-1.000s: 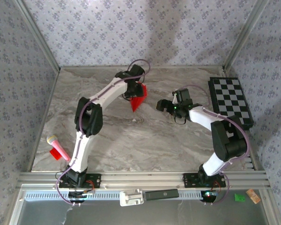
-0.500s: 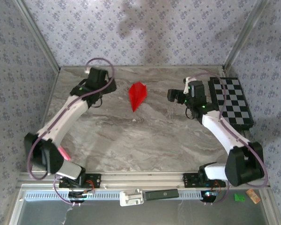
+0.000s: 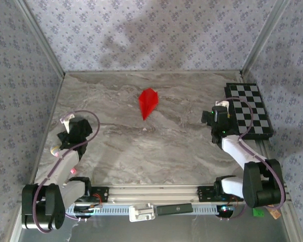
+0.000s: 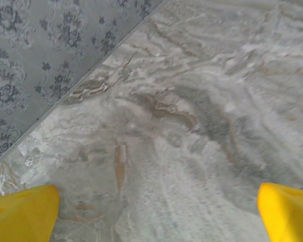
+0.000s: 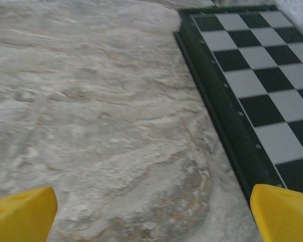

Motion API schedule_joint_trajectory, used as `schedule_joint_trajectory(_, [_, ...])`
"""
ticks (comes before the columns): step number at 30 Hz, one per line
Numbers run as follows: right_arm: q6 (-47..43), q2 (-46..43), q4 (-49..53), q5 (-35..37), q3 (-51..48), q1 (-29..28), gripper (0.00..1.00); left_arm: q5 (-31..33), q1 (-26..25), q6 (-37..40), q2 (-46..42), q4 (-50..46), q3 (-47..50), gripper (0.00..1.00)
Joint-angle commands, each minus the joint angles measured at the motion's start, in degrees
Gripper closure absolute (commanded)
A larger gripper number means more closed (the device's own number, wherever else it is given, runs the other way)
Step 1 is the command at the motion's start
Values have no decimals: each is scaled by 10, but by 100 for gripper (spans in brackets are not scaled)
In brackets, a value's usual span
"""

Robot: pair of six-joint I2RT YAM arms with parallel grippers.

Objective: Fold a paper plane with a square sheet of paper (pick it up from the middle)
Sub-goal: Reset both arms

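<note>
Top view from above and behind 2 robot arms: a grey marble-patterned table (image 3: 156, 151) is enclosed by walls in a small floral print. A bright red paper plane (image 3: 148, 102) lies flat on the table toward 12 o'clock from the table's middle, a narrow creased dart with its sharp tip pointing toward 6 o'clock. It lies by itself, well apart from both arms. The left gripper (image 3: 69, 132) sits toward 8 o'clock, close to the left wall, with its arm folded back toward its base. The right gripper (image 3: 219, 115) sits toward 3 o'clock, just beside a black-and-white chequered board (image 3: 250, 108) that lies along the right edge of the table at 2 o'clock. Left wrist view: the left gripper (image 4: 154, 214) is spread wide, its 2 yellow fingertips (image 4: 22, 212) showing at the 7 and 5 o'clock corners, with bare marble surface between them and nothing held. The floral wall (image 4: 45, 55) meets the table toward 10 o'clock. Right wrist view: the right gripper (image 5: 152, 214) is likewise spread wide and holds nothing, its yellow fingertips (image 5: 22, 214) at the 7 and 5 o'clock corners over bare marble. The chequered board (image 5: 252, 75) with its dark rim runs from 1 o'clock down to 4 o'clock, close to the right-hand fingertip.
</note>
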State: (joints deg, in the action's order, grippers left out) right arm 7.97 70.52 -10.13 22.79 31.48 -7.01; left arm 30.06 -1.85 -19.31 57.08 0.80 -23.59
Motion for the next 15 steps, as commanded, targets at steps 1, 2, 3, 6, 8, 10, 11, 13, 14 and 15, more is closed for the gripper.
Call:
schedule_joint_trajectory(1, [-35,19,-134,3,-40,19,0,-45,18,49,10,155,30,0])
schedule_joint_trajectory(2, [-49,23,-162,-12,-52,21,0,-64,19,63,25,199,46,0])
schedule_joint_trajectory(3, [-63,27,-186,-23,-62,21,0,-82,20,75,40,238,56,0])
schedule_joint_trajectory(6, [-83,40,-223,-42,-77,26,0,-131,20,111,85,300,63,0])
schedule_joint_trajectory(8, [-91,47,-242,-58,-85,33,0,-172,23,129,108,324,59,0])
schedule_joint_trajectory(10, [-95,54,-272,-83,-98,41,0,-226,29,146,122,337,54,0])
schedule_joint_trajectory(11, [-109,56,-293,-112,-108,48,0,-247,32,152,130,356,55,0])
schedule_joint_trajectory(13, [-105,66,-335,-162,-122,64,0,-286,41,155,147,395,60,0])
schedule_joint_trajectory(14, [-102,74,-352,-189,-125,73,0,-306,48,157,160,414,59,0])
schedule_joint_trajectory(15, [-102,82,-363,-209,-128,80,0,-320,52,159,173,432,58,0])
